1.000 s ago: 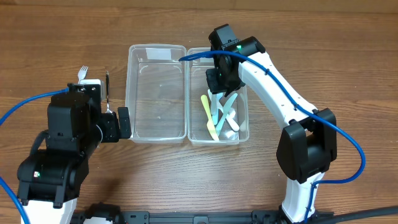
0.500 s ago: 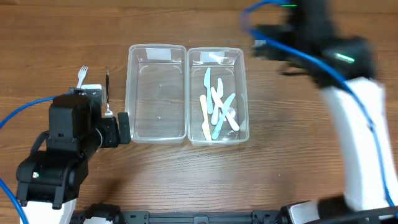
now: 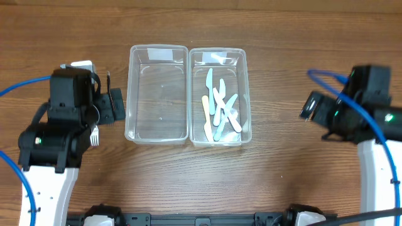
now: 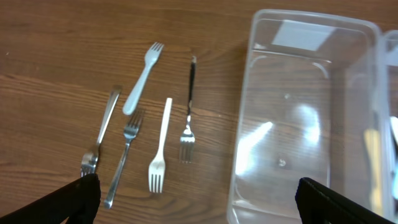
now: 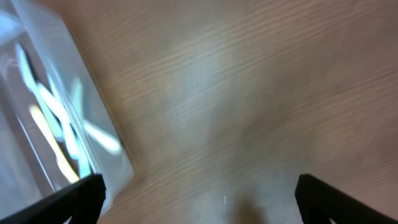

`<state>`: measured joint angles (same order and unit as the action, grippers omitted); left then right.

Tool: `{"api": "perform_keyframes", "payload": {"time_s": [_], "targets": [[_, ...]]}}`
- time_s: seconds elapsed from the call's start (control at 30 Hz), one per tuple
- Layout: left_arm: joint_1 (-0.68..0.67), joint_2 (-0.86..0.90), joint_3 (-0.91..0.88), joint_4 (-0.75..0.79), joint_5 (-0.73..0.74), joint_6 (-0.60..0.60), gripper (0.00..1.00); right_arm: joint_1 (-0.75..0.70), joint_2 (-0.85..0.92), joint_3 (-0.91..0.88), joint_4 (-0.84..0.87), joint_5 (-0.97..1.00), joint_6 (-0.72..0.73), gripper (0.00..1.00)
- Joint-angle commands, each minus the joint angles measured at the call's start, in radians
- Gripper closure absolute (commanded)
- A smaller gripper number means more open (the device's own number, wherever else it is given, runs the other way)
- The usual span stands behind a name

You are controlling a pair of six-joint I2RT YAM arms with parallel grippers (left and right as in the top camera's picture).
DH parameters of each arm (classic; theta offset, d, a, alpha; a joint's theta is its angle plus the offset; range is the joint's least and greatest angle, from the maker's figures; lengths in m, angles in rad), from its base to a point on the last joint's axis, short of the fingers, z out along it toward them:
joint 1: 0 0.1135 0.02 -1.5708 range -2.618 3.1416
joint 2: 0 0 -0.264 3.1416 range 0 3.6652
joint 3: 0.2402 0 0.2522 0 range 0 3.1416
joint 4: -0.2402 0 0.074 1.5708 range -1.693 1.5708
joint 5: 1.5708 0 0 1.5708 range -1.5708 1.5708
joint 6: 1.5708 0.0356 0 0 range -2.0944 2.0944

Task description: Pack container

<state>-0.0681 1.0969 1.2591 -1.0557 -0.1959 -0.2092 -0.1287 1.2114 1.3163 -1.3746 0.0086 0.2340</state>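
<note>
Two clear plastic containers stand side by side. The left one (image 3: 158,100) (image 4: 292,137) is empty. The right one (image 3: 245,75) (image 5: 102,134) holds several pastel plastic knives (image 3: 218,110) (image 5: 59,118). Several forks (image 4: 160,149) lie on the table left of the containers, one white plastic (image 4: 142,79) and one black-handled (image 4: 189,93) (image 3: 108,81). My left gripper (image 3: 113,107) (image 4: 198,199) hangs open above the forks and the empty container's left wall, holding nothing. My right gripper (image 3: 309,107) (image 5: 200,196) is open over bare table, right of the containers.
The wooden table (image 3: 282,50) carries nothing else. Blue cables (image 3: 19,91) trail from both arms. In the overhead view my left arm (image 3: 63,125) covers most of the forks.
My right gripper has opened and pulled away from over the right container to the table's right side; a blue knife now lies in that container. My left arm has shifted toward the forks.
</note>
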Motion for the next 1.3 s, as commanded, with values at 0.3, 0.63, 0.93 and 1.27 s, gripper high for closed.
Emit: {"api": "perform_keyframes", "payload": {"time_s": [0.3,0.63,0.93,1.27], "targets": [[0.223,0.464,0.229,0.040,0.140,0.035,0.00,0.011,-0.024,-0.161,0.095,-0.048,-0.006,0.00],[0.222,0.760,0.229,0.097,0.163,0.072,0.00,0.011,-0.024,-0.161,0.096,-0.048,-0.013,0.00],[0.161,0.962,0.227,0.146,0.190,0.119,0.02,0.011,-0.024,-0.162,0.095,-0.048,-0.018,0.00],[0.140,1.058,0.224,0.140,0.190,0.116,0.06,0.011,-0.024,-0.162,0.096,-0.048,-0.021,0.00]]}}
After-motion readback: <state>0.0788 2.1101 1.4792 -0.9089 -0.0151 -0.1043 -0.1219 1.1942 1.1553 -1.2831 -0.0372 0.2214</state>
